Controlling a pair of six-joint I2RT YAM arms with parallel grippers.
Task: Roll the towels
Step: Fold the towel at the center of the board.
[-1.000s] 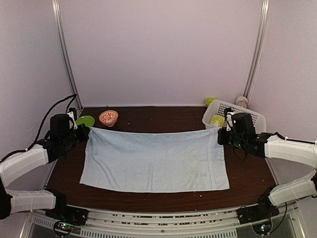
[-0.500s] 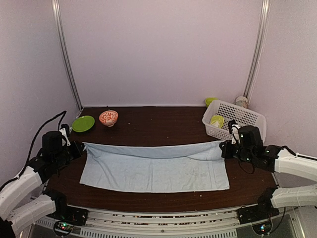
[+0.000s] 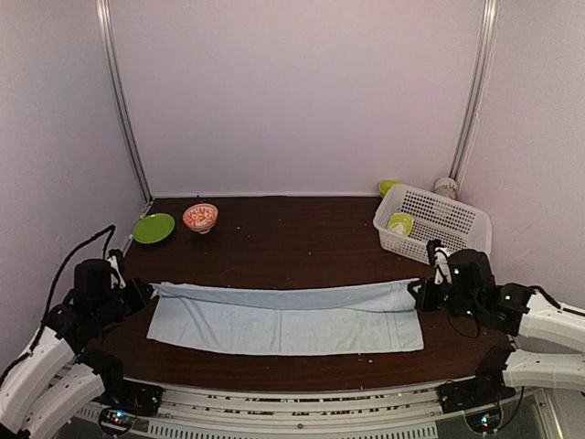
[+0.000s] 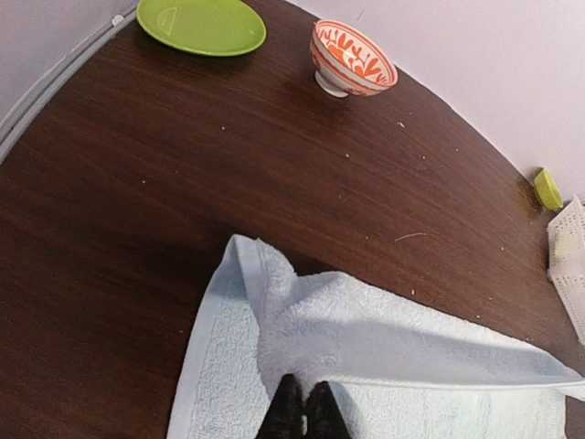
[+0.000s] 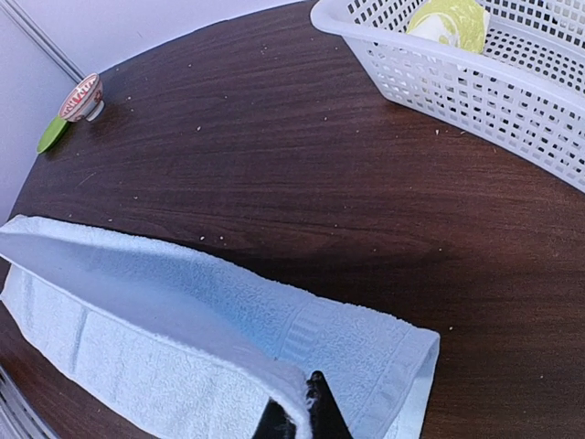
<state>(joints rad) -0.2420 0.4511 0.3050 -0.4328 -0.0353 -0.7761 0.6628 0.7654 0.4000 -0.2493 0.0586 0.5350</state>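
The left fingers (image 4: pixel 285 413) and the right fingers (image 5: pixel 322 413) each pinch tight on the lifted, folded-over edge of the pale blue towel (image 3: pixel 283 315), one at either end, both arms low and reaching inward. The towel stretches across the desk (image 3: pixel 292 238) in the lower middle of the frame.

arms (image 3: pixel 32 366): white shells, black joints | grippers (image 4: pixel 303 413): black | cable (image 3: pixel 73 254): black | bases (image 3: pixel 117 402): green leds
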